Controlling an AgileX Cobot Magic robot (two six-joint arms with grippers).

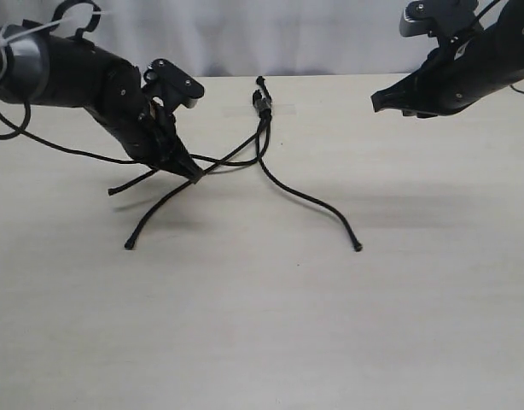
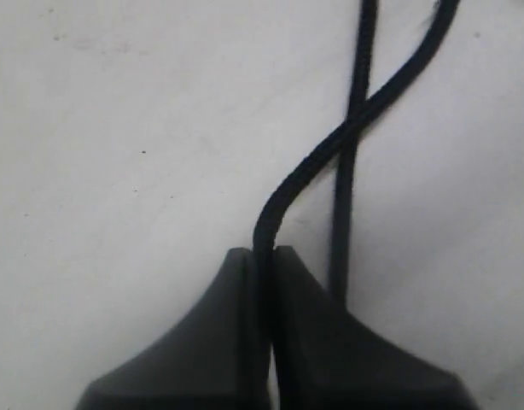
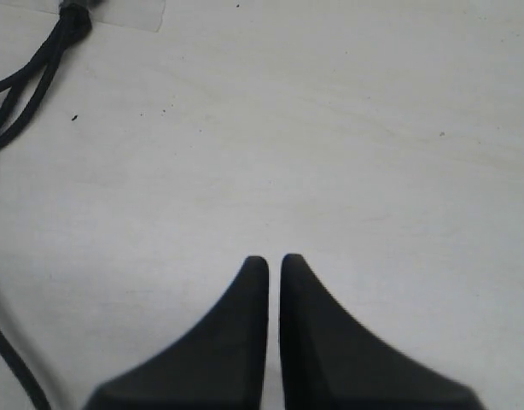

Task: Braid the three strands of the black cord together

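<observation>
Strand [image 2: 283, 186] between closed left jaws

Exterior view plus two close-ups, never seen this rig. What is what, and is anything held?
Two robot arms work over a table. The wide picture comes from a camera off the arms. Each close-up comes from a camera on one arm's wrist, looking past that arm's two-fingered tool. On the table lies a black cord: three strands joined at a knot, which sits at a strip of tape. The left tool is shut on one strand, and a second strand crosses it. The right tool is raised off the table, shut and empty.
</observation>
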